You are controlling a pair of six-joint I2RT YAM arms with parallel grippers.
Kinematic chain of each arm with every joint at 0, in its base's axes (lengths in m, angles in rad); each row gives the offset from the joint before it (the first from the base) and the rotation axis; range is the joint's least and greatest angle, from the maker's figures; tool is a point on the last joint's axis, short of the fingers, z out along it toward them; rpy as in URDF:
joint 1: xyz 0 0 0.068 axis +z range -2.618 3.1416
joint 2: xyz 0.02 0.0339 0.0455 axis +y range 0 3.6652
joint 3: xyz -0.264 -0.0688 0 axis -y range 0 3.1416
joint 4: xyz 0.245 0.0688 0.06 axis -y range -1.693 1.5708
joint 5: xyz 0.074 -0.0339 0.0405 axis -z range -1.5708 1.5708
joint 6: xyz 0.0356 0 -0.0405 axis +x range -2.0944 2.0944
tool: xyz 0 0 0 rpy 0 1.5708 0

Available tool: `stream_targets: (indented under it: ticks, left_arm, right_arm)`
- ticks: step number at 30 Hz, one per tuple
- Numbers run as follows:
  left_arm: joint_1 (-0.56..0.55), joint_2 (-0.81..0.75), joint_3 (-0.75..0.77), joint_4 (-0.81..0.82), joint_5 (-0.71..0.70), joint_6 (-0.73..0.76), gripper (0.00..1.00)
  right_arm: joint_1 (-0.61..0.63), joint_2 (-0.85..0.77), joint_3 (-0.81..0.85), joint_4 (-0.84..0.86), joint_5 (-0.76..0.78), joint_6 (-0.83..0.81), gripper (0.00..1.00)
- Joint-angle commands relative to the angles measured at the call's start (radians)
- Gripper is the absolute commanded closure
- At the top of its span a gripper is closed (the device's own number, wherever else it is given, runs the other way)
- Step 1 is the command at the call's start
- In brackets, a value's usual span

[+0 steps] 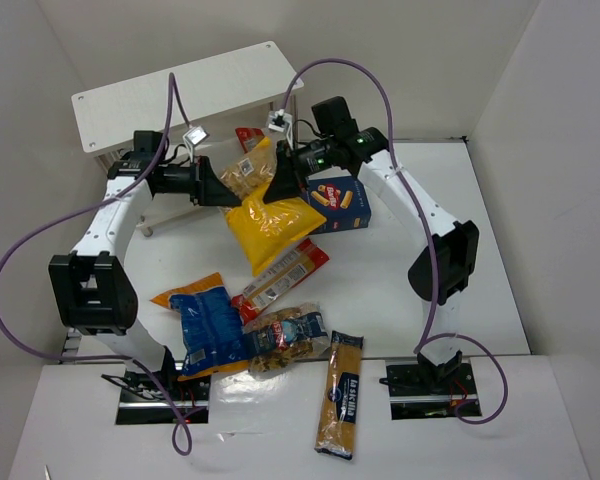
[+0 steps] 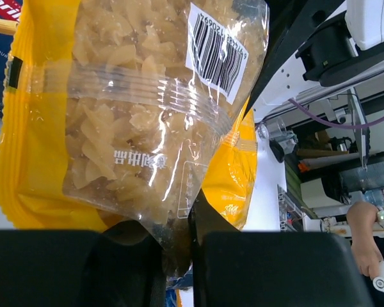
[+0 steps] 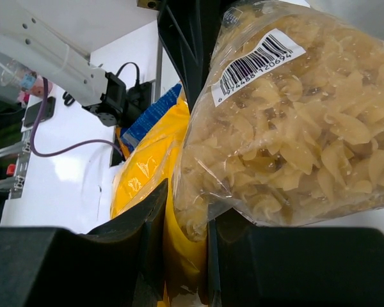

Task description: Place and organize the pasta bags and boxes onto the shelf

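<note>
While left hand (image 1: 228,190) and right hand (image 1: 283,180) both pinch the clear end of the yellow plastic pasta bag (image 1: 268,222), upper centre, before the white two-tier shelf (image 1: 180,95), uneven pulling could tear or drop it.

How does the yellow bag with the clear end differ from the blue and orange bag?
The yellow bag is pinched at its clear end by the left gripper and right gripper; the blue-orange bag lies untouched on the table. The yellow bag is close to the shelf; the blue-orange bag is nearer the table's front. Both are soft bags, neither on the shelf.
</note>
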Motion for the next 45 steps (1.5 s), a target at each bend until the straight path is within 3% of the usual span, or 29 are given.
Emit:
stream_targets:
  ticks: [1, 5, 7, 8, 10, 14, 22, 34, 38, 45]
  left_arm:
    - [-0.017, -0.082, 0.001, -0.045, 0.304, 0.027, 1.0]
    - [0.034, -0.131, 0.001, -0.045, 0.304, 0.036, 1.0]
    - [0.051, -0.14, -0.008, -0.045, 0.304, 0.036, 1.0]
    - [0.065, -0.151, -0.008, -0.045, 0.304, 0.036, 1.0]
    - [0.078, -0.163, -0.019, -0.045, 0.292, 0.045, 1.0]
    - [0.091, -0.195, -0.041, -0.036, 0.26, 0.045, 1.0]
    - [0.135, -0.272, -0.051, 0.009, 0.178, 0.019, 1.0]
    - [0.183, -0.425, -0.189, 0.276, -0.266, -0.118, 1.0]
    - [0.192, -0.467, -0.119, 0.276, -0.349, -0.142, 1.0]
    - [0.221, -0.476, 0.166, 0.257, -0.434, -0.222, 1.0]
  right_arm:
    - [0.017, -0.017, 0.038, 0.171, 0.018, -0.01, 1.0]
    - [0.017, -0.043, -0.023, 0.171, 0.134, -0.019, 1.0]
    - [0.017, -0.043, -0.038, 0.171, 0.176, -0.019, 0.53]
    - [0.017, -0.053, -0.047, 0.171, 0.211, -0.019, 0.41]
    - [0.017, -0.063, -0.063, 0.171, 0.231, -0.019, 0.19]
    - [0.017, -0.063, -0.1, 0.182, 0.31, -0.028, 0.0]
    - [-0.003, -0.151, -0.239, 0.193, 0.422, -0.077, 0.0]
    - [-0.066, -0.406, -0.552, 0.233, 0.645, -0.169, 0.0]
    - [-0.075, -0.458, -0.635, 0.222, 0.747, -0.211, 0.0]
    - [-0.115, -0.498, -0.741, 0.184, 0.808, -0.211, 0.0]
